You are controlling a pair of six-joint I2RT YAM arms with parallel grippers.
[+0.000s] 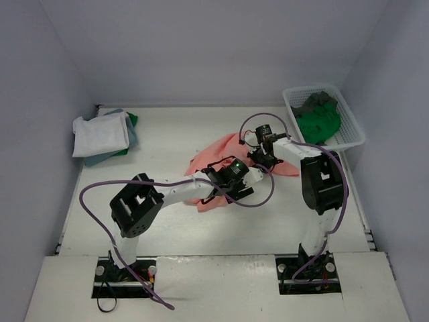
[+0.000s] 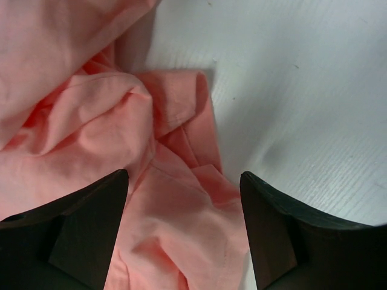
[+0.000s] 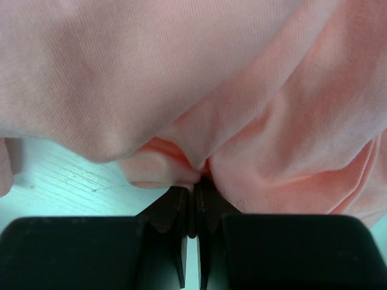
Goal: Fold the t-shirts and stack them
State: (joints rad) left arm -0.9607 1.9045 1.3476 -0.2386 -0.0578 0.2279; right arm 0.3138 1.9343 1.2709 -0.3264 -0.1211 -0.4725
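A salmon pink t-shirt [image 1: 218, 155] lies crumpled mid-table. My left gripper [image 1: 226, 190] hovers over its near edge; in the left wrist view the gripper [image 2: 184, 174] is open, with bunched pink cloth [image 2: 91, 121] below and between the fingers [image 2: 91, 229], nothing gripped. My right gripper [image 1: 260, 161] is at the shirt's right side. In the right wrist view it [image 3: 195, 184] is shut on a pinched fold of the pink t-shirt [image 3: 181, 72]. A folded stack with a white t-shirt [image 1: 100, 134] on top sits back left.
A white mesh basket [image 1: 355, 131] at the back right holds a green t-shirt [image 1: 320, 122] and a dark grey one [image 1: 320, 100]. Blue and green cloth edges [image 1: 132, 131] show under the white one. Walls enclose the table on three sides.
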